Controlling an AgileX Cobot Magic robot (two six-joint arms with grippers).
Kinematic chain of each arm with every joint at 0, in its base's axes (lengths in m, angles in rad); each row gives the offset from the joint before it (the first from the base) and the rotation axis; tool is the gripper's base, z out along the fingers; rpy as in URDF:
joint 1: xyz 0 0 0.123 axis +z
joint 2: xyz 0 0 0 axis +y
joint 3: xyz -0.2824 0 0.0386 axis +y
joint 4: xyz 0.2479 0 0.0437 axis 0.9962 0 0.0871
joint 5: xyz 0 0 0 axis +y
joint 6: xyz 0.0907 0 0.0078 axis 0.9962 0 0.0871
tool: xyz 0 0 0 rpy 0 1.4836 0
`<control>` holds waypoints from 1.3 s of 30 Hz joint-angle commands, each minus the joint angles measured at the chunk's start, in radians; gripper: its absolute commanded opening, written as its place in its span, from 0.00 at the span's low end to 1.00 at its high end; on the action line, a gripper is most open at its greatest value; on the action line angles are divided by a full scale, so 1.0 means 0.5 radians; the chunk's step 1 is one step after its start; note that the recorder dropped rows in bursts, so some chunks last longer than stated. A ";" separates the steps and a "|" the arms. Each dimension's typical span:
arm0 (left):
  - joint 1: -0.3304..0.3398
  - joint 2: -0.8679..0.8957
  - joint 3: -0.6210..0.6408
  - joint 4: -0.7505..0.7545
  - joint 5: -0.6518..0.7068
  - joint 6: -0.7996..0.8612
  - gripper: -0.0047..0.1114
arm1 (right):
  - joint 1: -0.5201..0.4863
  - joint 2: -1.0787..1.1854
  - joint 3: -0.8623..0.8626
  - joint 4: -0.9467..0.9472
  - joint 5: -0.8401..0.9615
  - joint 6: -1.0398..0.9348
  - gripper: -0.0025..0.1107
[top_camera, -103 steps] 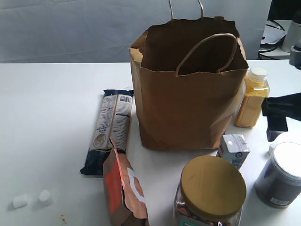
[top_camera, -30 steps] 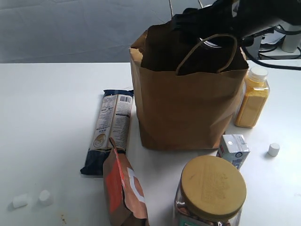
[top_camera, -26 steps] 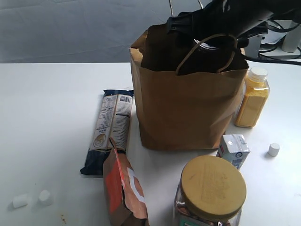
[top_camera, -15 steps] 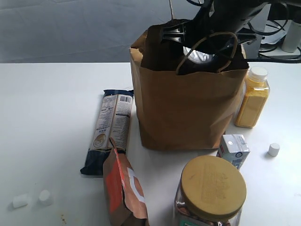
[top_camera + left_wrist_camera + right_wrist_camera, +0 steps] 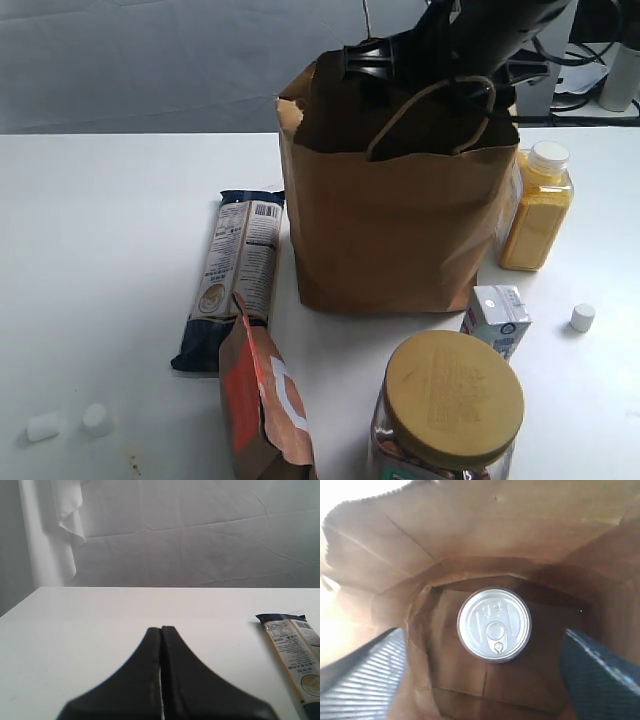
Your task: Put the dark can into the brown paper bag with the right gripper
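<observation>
From the exterior view, my right hand (image 5: 432, 58) reaches into the open mouth of the brown paper bag (image 5: 400, 225), which stands upright on the white surface (image 5: 110, 200). The bag's walls hide the dark can here. To the left of the bag lies a long noodle pack (image 5: 236, 272) with a barcode; its label print is too small to read. In front of the bag stand a brown-and-orange pouch (image 5: 262, 400), a jar with a yellow lid (image 5: 452, 398) and a small carton (image 5: 497, 314) with unreadable blue print. A yellow bottle (image 5: 535, 210) stands just right of the bag.

In the left wrist view, my left hand (image 5: 161, 629) is closed, fingers pressed together over the surface and holding nothing.

In the right wrist view, the can stands upright on the bag's floor, its silvery pull-tab top (image 5: 494, 625) facing up, with embossed marks I cannot read. My fingers (image 5: 365, 675) are spread wide apart, clear of the can.
</observation>
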 commanded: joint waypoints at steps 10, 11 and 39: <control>-0.012 -0.007 0.007 0.005 -0.010 -0.006 0.04 | 0.004 -0.581 -0.010 0.010 -0.062 -0.007 0.12; -0.012 -0.007 0.007 0.005 -0.010 -0.006 0.04 | 0.004 -0.630 -0.010 0.010 -0.038 -0.007 0.07; -0.012 -0.007 0.007 0.005 -0.010 -0.006 0.04 | -0.458 -2.057 1.727 -0.085 -0.795 -0.127 0.02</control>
